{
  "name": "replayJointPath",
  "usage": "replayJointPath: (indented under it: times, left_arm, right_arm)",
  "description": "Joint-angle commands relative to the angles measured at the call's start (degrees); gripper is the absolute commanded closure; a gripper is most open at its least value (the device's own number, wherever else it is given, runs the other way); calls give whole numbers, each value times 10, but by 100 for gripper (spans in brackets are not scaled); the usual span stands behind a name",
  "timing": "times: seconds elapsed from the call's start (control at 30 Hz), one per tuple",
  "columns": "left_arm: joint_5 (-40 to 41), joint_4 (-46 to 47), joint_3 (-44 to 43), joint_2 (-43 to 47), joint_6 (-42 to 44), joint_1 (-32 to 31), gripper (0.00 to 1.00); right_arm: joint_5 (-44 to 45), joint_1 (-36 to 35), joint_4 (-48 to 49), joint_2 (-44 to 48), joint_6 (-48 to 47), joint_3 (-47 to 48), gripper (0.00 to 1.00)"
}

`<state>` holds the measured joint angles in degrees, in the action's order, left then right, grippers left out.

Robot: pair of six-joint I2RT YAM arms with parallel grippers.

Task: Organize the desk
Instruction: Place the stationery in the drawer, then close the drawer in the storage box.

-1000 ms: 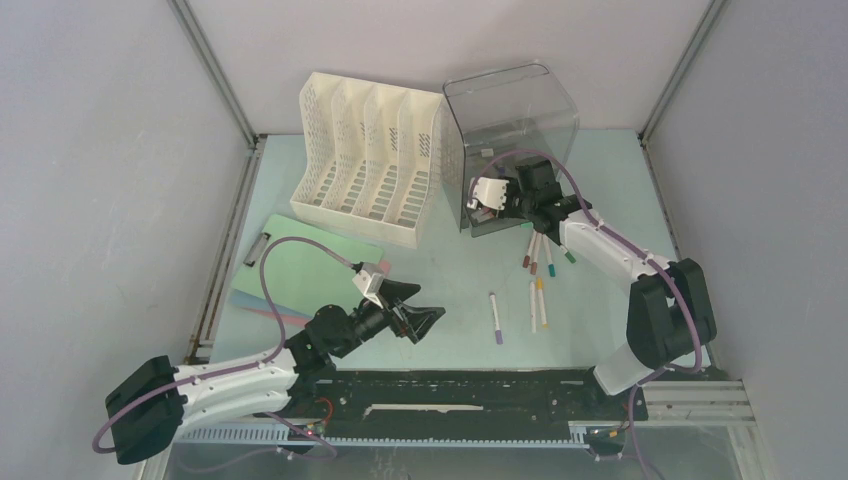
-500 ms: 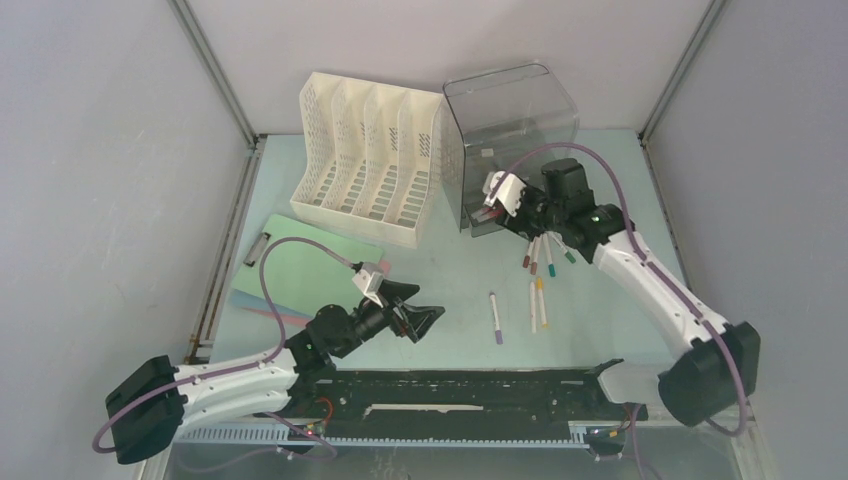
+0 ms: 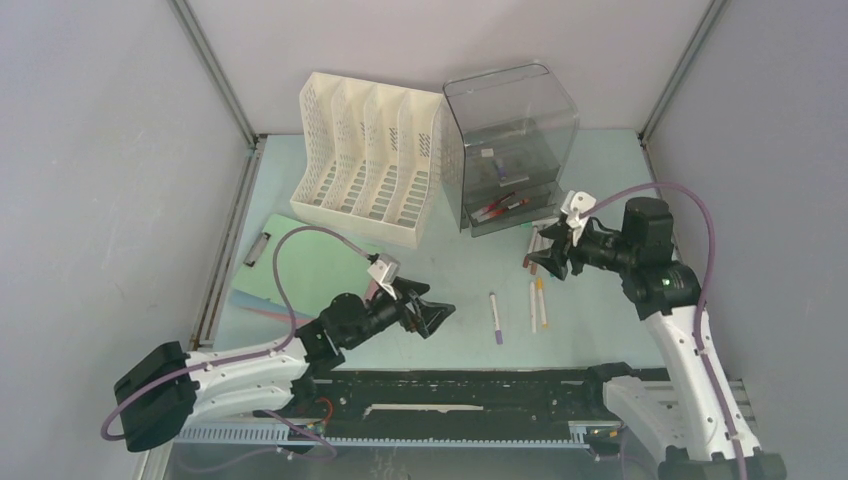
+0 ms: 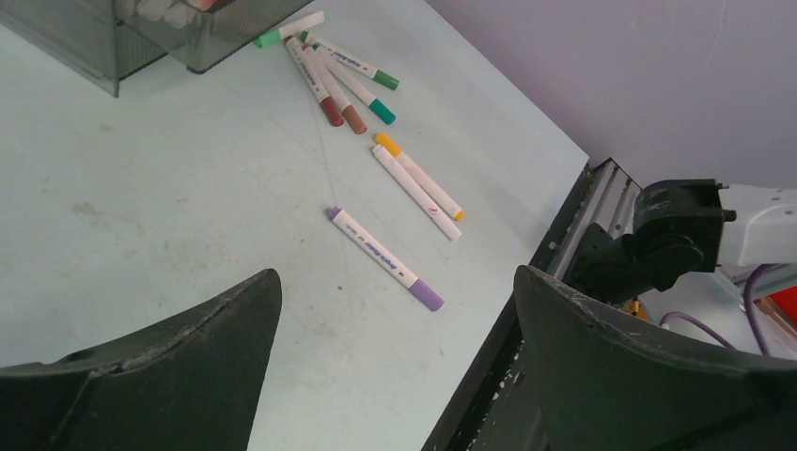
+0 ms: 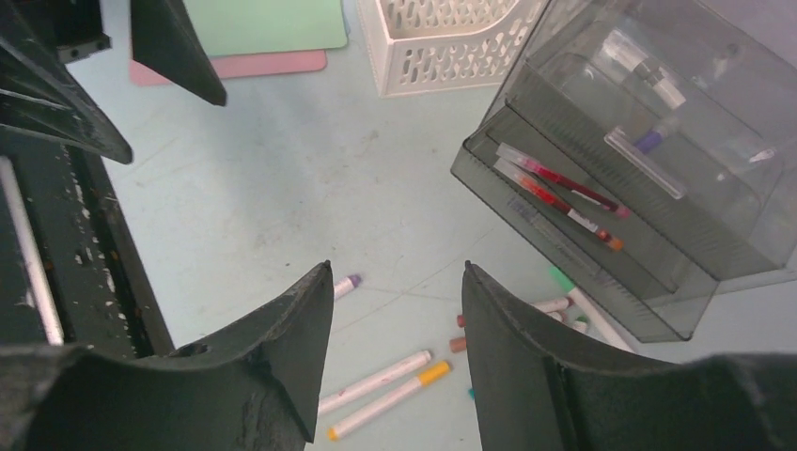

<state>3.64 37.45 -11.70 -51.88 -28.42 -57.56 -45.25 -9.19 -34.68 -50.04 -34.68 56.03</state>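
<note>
Top external view: a large pale mint-green flat table (image 3: 450, 270) carries everything, and both arms reach over it from its near edge.
Far edge: a white perforated plastic file rack (image 3: 365, 160) stands just beside a smoky transparent plastic drawer box (image 3: 510, 120). The box's low drawer is pulled out, with red pens (image 5: 559, 188) lying in it.
Left edge: a green clipboard with a metal clip (image 3: 300, 250) lies on a pink folder (image 3: 265, 312).
Loose markers: a white marker with purple ends (image 3: 496, 318) lies alone near the table's middle. A white pair, one yellow-tipped, lies just to its right. A fan of brown- and green-capped markers (image 4: 338, 80) lies by the box's front.
Left claw (image 3: 432, 312): jaws spread wide and empty, hovering left of the purple marker and aimed at it.
Right claw (image 3: 545, 265): jaws parted with nothing between them, high over the fan of markers in front of the drawer.
Deciding relation: the purple marker lies to the left claw's right, its long axis running near edge to far edge, across that claw's line of approach. The left arm looks nearer to it, while the right arm is nearer the fan and the pair.
Likely step: choosing the next marker for the drawer.
</note>
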Motion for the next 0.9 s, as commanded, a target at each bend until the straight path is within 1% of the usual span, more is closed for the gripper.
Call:
replayJointPath:
  times: [0.0, 0.1, 0.23, 0.43, 0.47, 0.63, 0.87]
  left_arm:
    - [-31, -5, -57, -33, 11, 4, 0]
    - [-62, -20, -97, -71, 18, 4, 0]
    - [-93, -57, -157, -127, 28, 4, 0]
    - [-139, -118, -252, -214, 44, 4, 0]
    - [-144, -126, -269, -228, 48, 4, 0]
    - [-153, -177, -342, -292, 63, 4, 0]
    - [-145, -257, -439, -381, 92, 3, 4]
  right_arm:
    - [-76, 30, 32, 25, 42, -24, 40]
    - [-89, 56, 33, 20, 48, -31, 40]
    - [-81, 82, 33, 22, 58, -31, 40]
    - [-50, 87, 36, 34, 62, -31, 39]
    - [-46, 99, 38, 35, 65, -33, 39]
    - [-37, 115, 56, 38, 85, -39, 39]
    - [-14, 127, 71, 36, 110, -43, 39]
